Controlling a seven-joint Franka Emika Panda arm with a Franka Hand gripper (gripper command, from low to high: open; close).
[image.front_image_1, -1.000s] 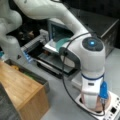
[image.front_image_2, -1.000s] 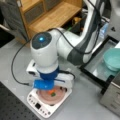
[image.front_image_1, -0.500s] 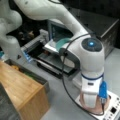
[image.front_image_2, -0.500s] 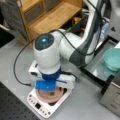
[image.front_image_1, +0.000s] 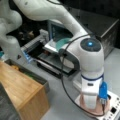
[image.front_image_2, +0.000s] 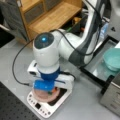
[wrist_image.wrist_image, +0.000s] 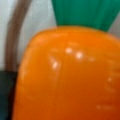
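An orange toy carrot (wrist_image.wrist_image: 67, 75) with a green top (wrist_image.wrist_image: 85, 12) fills the wrist view, very close to the camera. In both front views the arm's hand points straight down over a pink plate (image.front_image_2: 41, 96) (image.front_image_1: 83, 103) that rests on a white base with buttons (image.front_image_2: 42, 110) (image.front_image_1: 113, 110). The gripper (image.front_image_2: 51, 91) sits low over the plate, and the hand's body hides its fingers. A bit of orange shows at the plate beside the hand in a front view. The blue part of the wrist (image.front_image_1: 103, 90) is just above the plate.
A wooden shelf unit (image.front_image_2: 50, 15) (image.front_image_1: 20, 92) stands beside the arm. A teal bowl (image.front_image_2: 113, 58) (image.front_image_1: 61, 43) lies on a dark tray. A metal box (image.front_image_2: 112, 97) stands close to the white base. A black cable (image.front_image_2: 17, 72) loops over the grey table.
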